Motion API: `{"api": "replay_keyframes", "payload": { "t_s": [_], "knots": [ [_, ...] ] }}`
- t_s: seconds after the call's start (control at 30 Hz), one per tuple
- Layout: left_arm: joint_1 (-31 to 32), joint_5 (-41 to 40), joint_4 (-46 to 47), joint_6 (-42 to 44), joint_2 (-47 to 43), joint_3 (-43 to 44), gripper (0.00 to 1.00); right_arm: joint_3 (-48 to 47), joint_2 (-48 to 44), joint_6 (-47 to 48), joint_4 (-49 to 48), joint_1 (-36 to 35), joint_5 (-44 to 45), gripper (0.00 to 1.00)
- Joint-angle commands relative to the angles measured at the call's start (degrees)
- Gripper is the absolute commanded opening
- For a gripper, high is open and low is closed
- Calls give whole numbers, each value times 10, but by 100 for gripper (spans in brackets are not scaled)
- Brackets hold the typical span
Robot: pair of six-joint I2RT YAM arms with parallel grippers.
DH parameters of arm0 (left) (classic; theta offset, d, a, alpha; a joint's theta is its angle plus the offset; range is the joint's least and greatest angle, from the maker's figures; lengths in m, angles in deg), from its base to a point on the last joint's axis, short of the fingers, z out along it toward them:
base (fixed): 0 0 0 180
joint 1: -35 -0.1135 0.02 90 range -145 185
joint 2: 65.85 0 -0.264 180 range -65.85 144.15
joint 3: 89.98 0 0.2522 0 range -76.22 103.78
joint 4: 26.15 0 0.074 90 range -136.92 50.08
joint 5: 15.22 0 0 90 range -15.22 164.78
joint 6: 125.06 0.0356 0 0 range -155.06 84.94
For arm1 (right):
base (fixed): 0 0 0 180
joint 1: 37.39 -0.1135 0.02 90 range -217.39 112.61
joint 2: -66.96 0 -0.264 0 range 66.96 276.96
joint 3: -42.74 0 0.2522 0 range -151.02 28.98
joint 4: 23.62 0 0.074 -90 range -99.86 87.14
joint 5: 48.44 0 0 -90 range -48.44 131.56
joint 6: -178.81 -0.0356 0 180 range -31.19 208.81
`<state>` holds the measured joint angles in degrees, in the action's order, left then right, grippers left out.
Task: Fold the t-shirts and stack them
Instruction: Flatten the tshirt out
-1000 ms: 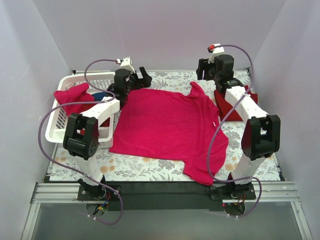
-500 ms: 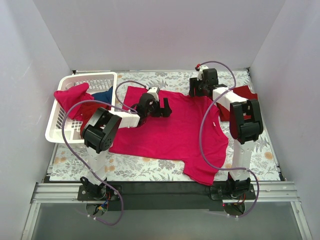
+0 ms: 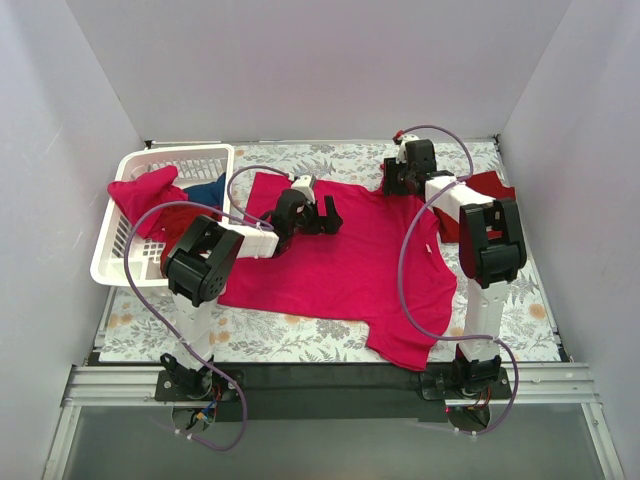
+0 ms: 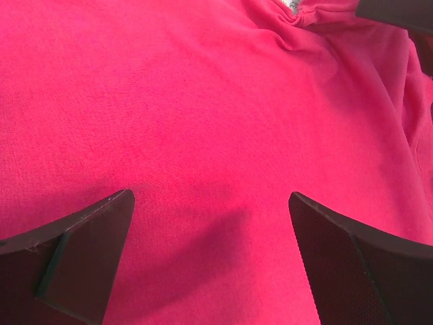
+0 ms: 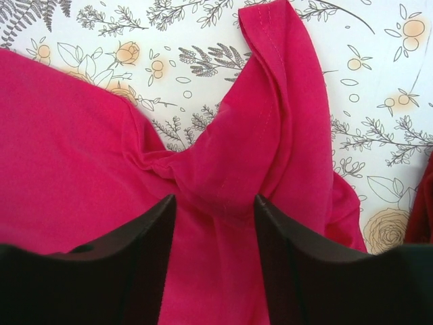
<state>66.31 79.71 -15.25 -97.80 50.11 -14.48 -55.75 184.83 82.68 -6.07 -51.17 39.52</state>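
A bright pink-red t-shirt (image 3: 340,260) lies spread flat on the flowered table cover. My left gripper (image 3: 326,215) hovers low over its upper middle, jaws wide open and empty; in the left wrist view the gripper (image 4: 210,223) has only flat pink cloth (image 4: 203,101) between its fingers. My right gripper (image 3: 393,183) is at the shirt's far right sleeve. In the right wrist view the gripper (image 5: 213,217) is open, its fingers either side of a bunched fold of the sleeve (image 5: 250,135). A dark maroon-red shirt (image 3: 492,186) lies at the far right.
A white lattice basket (image 3: 125,165) stands at the far left, holding a second pink-red shirt (image 3: 140,190), a blue one (image 3: 207,189) and maroon cloth (image 3: 180,222). Grey walls close in on three sides. A shirt sleeve (image 3: 410,345) hangs near the front edge.
My left arm has swung from the shirt's far left corner to over its upper middle. My right arm has come down onto the far right sleeve. Little movement in the last half second.
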Motion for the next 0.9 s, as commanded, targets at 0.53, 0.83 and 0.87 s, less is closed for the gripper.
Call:
{"api": "replay_keyframes", "payload": {
  "t_s": [0.53,0.83,0.87],
  "knots": [
    [-12,-22,-38,7,-12,-39,92,-29,32,-42,17,10,-35,1],
    [-24,-19,-38,5,-14,-46,92,-197,93,-38,38,11,-59,1],
    [-26,-19,-38,6,-15,-47,92,-210,103,-38,38,11,-62,1]
  ]
}}
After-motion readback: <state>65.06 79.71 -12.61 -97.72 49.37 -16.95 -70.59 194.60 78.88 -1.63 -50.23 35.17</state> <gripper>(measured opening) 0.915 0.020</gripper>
